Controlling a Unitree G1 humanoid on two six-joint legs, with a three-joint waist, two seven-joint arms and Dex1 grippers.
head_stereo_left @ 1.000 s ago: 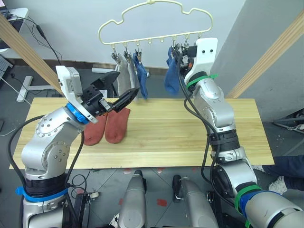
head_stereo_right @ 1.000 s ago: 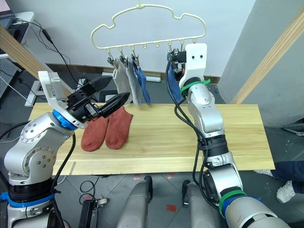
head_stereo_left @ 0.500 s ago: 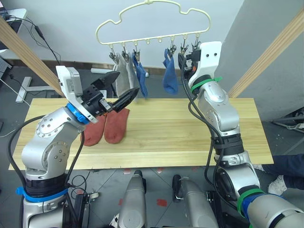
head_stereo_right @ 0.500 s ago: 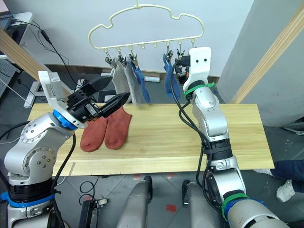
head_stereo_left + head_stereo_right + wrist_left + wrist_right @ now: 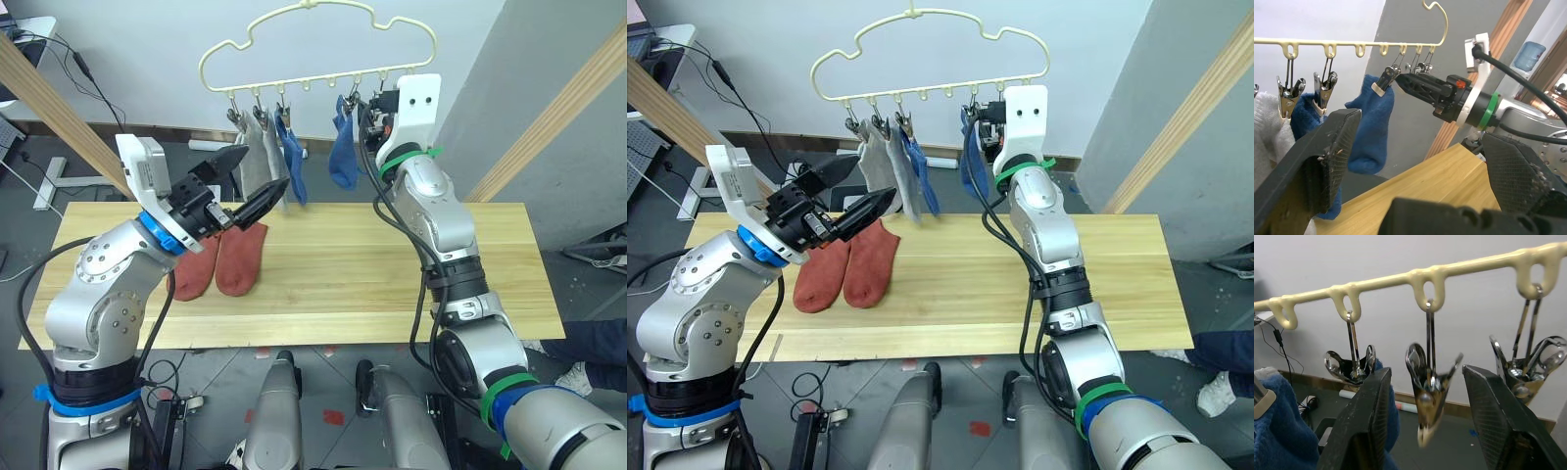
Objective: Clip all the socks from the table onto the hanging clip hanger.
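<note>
Right end effector (image 5: 1425,431) straddles a clip (image 5: 1427,382) (wrist view).

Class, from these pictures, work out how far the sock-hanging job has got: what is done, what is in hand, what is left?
Done: two light grey socks and two blue socks hang clipped on the pale-yellow wire clip hanger.
In hand: nothing; the open right gripper sits at the hanger's clips, and the left gripper is open.
Left: two rust-red socks on the wooden table.
</note>
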